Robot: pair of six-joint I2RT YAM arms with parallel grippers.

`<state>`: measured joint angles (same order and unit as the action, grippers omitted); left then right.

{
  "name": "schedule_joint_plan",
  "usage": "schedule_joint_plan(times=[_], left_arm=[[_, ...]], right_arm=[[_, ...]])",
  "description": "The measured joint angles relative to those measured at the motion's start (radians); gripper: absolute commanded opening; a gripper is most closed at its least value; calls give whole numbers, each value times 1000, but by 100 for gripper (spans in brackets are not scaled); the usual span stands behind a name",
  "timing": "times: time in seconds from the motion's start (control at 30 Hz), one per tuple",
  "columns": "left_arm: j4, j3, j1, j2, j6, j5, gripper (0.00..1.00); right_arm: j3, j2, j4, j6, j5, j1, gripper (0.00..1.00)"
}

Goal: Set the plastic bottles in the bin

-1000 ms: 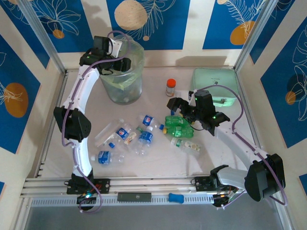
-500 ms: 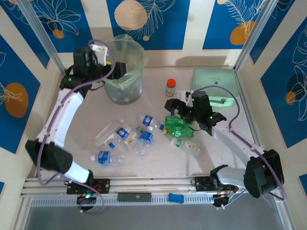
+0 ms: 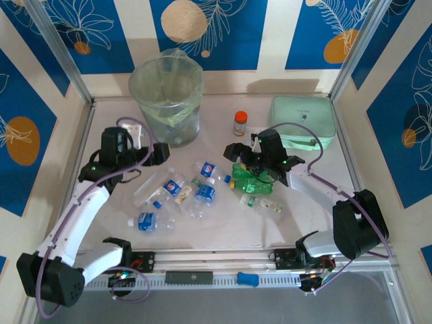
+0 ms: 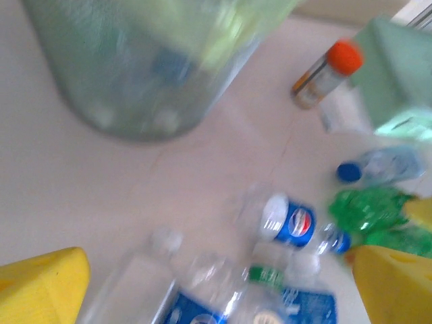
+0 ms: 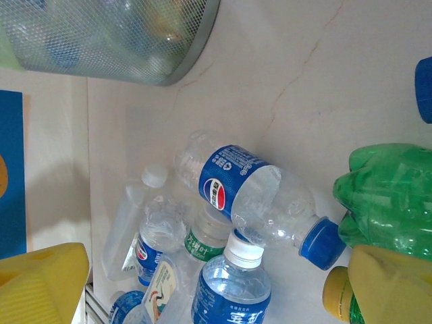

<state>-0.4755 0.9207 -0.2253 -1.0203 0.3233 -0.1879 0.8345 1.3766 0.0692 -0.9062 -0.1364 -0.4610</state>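
The bin (image 3: 165, 94) stands at the back left, with bottles showing through its pale-green wall (image 4: 135, 67). Several plastic bottles lie mid-table: clear blue-labelled ones (image 3: 174, 187) and crushed green ones (image 3: 251, 177). My left gripper (image 3: 156, 154) hangs open and empty between the bin and the pile; its yellow fingertips (image 4: 40, 287) frame a Pepsi-labelled bottle (image 4: 290, 219). My right gripper (image 3: 239, 156) is open just above the green bottles. A blue-capped Pepsi bottle (image 5: 256, 192) lies between its fingers, and one fingertip (image 5: 391, 283) overlaps a green bottle (image 5: 391, 202) in its camera view.
A short orange-capped jar (image 3: 239, 123) stands right of the bin. A mint-green rectangular case (image 3: 302, 121) sits at the back right. One more clear bottle (image 3: 263, 204) lies in front of the green ones. Metal frame rails border the table on both sides.
My left arm has swung away from the bin's rim, down and back over the table near the bottle pile, its jaws opening wider. The right gripper has edged slightly left.
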Motion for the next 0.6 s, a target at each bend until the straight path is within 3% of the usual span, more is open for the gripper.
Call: schedule_joint_plan(times=[0.27,0.6], left_arm=[[-38,-286,0,89,114,97,99],[-10,-318,0,-33,111,195,99]], right_arm=[[31,21,-4,-3,-8,-9,99],[33,21,-5,-4,-11,-11,99]])
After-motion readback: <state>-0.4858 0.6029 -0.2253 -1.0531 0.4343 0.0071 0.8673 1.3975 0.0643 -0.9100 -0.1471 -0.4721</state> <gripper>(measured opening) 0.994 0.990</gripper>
